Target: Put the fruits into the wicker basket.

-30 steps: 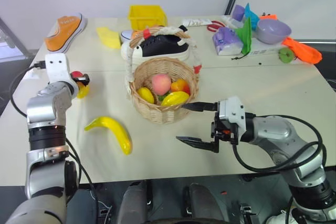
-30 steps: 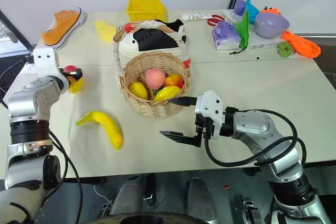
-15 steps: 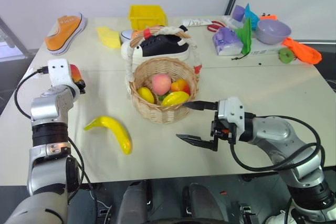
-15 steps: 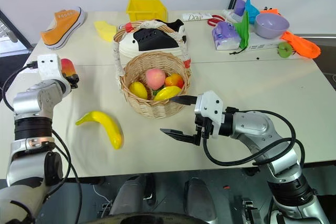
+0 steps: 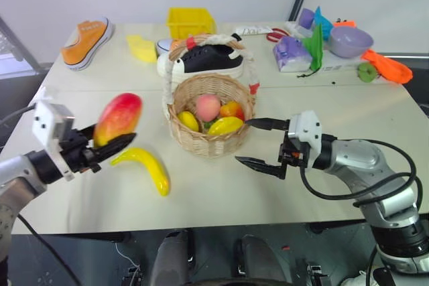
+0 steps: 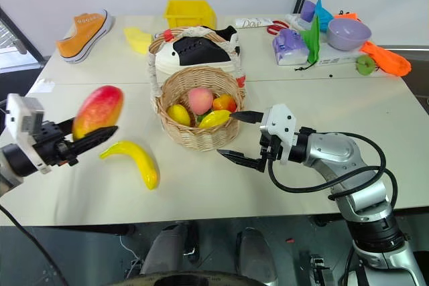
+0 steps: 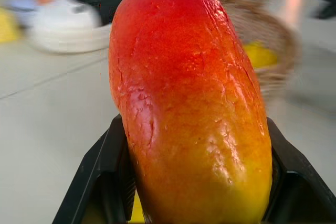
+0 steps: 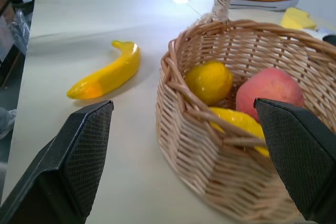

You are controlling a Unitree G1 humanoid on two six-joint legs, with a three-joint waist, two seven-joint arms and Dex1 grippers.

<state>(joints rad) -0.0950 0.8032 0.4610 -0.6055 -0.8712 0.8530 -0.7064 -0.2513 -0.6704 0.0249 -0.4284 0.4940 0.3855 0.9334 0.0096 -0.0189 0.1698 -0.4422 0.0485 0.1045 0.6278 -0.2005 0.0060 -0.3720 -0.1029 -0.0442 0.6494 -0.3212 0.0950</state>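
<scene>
Left gripper [image 5: 110, 144] has its two black fingers squeezed on the fat red-and-yellow toy mango [image 5: 118, 118], up off the big pale table [image 5: 348, 112]. I want to carry it high over the round tan wicker basket [image 5: 211, 142], past the tall white-and-red handle [image 5: 175, 65], then let go gently. Right gripper [image 5: 260, 144] waits beside the basket, fingers wide apart. The long yellow toy banana [image 5: 147, 167] lies on the table, near the basket.

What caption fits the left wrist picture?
Left gripper clamps the red-and-yellow toy mango, round tan wicker basket behind.
</scene>
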